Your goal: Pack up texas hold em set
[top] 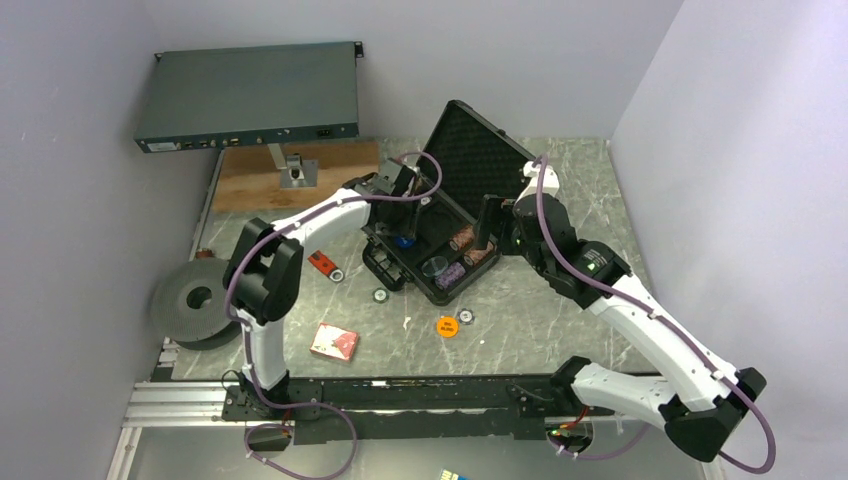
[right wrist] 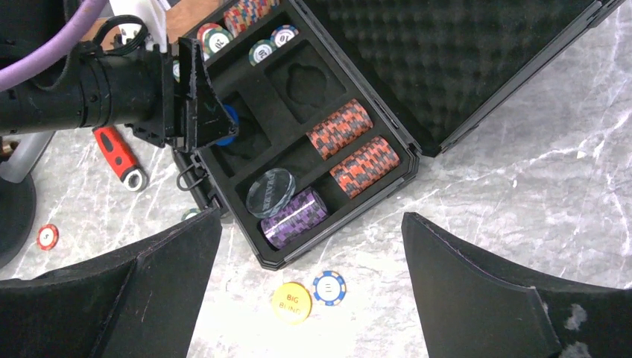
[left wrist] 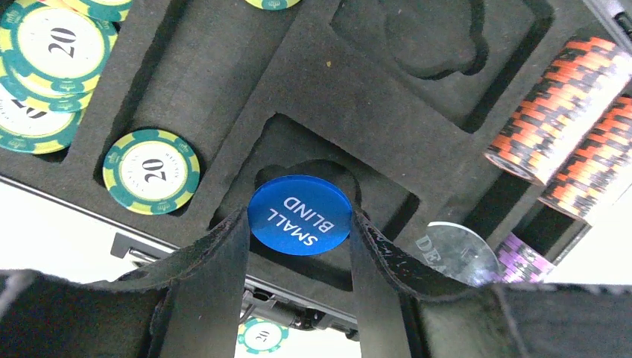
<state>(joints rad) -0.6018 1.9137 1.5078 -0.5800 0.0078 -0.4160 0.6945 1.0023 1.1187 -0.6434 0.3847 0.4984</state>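
The black case [top: 478, 150] lies open on the table [top: 560, 300] and seems roughly half packed: its foam [left wrist: 373, 112] holds orange chip stacks [right wrist: 350, 145], a purple stack [right wrist: 294, 216], a clear dealer button [right wrist: 270, 192] and green 20 chips [left wrist: 151, 170]. The left gripper [left wrist: 298, 218] pinches the blue small-blind disc [left wrist: 299, 214] at its slot; the right gripper [right wrist: 311, 218] hangs wide open, empty. Left outside lie the red card deck [top: 335, 341], orange big-blind disc [right wrist: 291, 302] and three loose chips [right wrist: 329, 287]
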